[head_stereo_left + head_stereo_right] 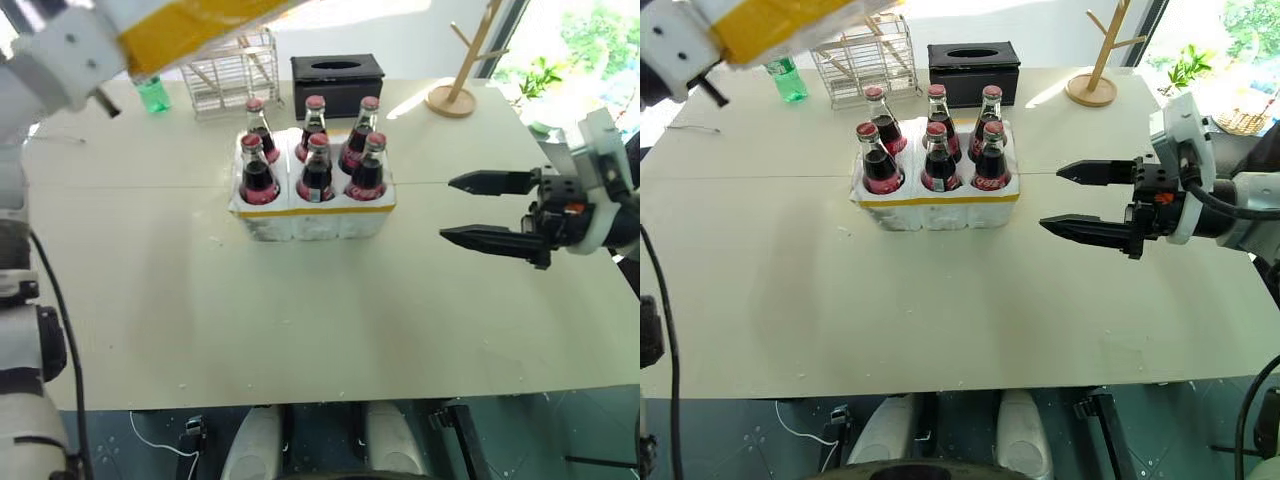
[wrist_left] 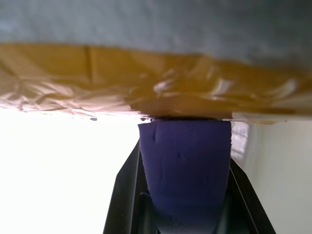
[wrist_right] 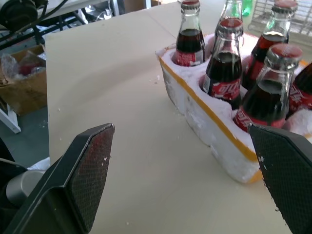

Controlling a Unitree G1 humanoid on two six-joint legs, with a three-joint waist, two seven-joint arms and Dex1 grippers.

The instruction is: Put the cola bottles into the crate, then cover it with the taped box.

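- Up at the far left corner of the scene, the taped box [image 1: 190,28] hangs above the counter [image 1: 300,320], carried by the left gripper [image 2: 184,146], which is clamped shut on the purple handle beside its yellow-taped edge.
- From that gripper, the crate [image 1: 312,215] lies lower down, nearer the robot and off to the right; that offset is what the covering move turns on, as I judge it.
- All six cola bottles [image 1: 316,170] stand upright in the crate's wells, two rows of three, so the loading part of the task looks done.
- The crate's long axis runs left to right across the counter; whether the box's long side already runs the same way I cannot tell, as so little of it shows.
- The bottle necks rise well above the crate's rim, so the box would have to come over them from above before it goes down.
- The right gripper [image 1: 492,211] hovers with its jaws spread wide and empty, level with the crate and off to its right, apart from it.
- Beyond the crate stand a black tissue box [image 1: 337,80], a wire rack [image 1: 232,75], a green bottle [image 1: 152,94] and a wooden stand [image 1: 462,60], all clear of the path.
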